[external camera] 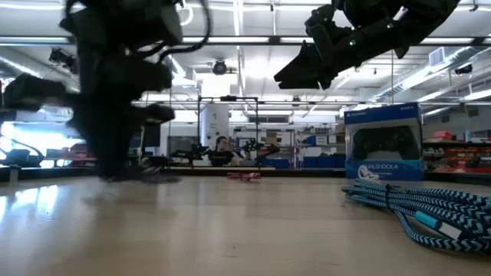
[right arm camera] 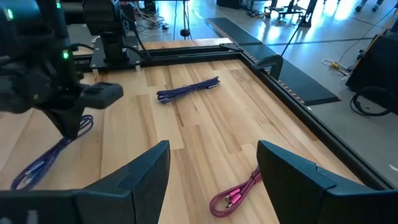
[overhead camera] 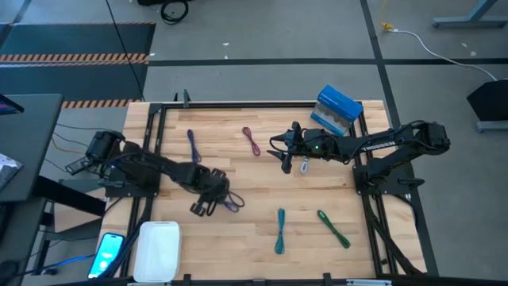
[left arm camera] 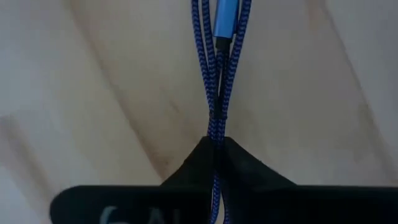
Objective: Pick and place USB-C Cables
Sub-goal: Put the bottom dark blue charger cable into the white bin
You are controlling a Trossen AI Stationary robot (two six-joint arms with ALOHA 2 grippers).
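Observation:
My left gripper (overhead camera: 208, 196) is shut on a purple cable (overhead camera: 231, 203) near the table's middle left; the left wrist view shows its braided strands (left arm camera: 214, 74) running away from the fingers. My right gripper (right arm camera: 211, 180) is open and raised above the table (external camera: 322, 61), touching nothing. A white cable (overhead camera: 304, 165) lies just beside it. A second purple cable (overhead camera: 193, 145) (right arm camera: 186, 89), a maroon one (overhead camera: 252, 141) (right arm camera: 233, 196), a teal one (overhead camera: 280, 230) (external camera: 414, 207) and a green one (overhead camera: 333, 229) lie flat on the wood. My left gripper pinches the purple cable bundle between its two fingers, several strands together, at the gathered part (left arm camera: 214, 124). The fingers come from above, slanting down. A short loop (right arm camera: 84, 124) sticks out beside them, and the longer rest trails down onto the table (right arm camera: 31, 171).
A blue-and-white box (overhead camera: 337, 111) (external camera: 383, 146) stands at the far right corner. A white tray (overhead camera: 157, 250) and a phone (overhead camera: 107, 253) lie at the near left. A black frame (overhead camera: 262, 103) borders the wooden table.

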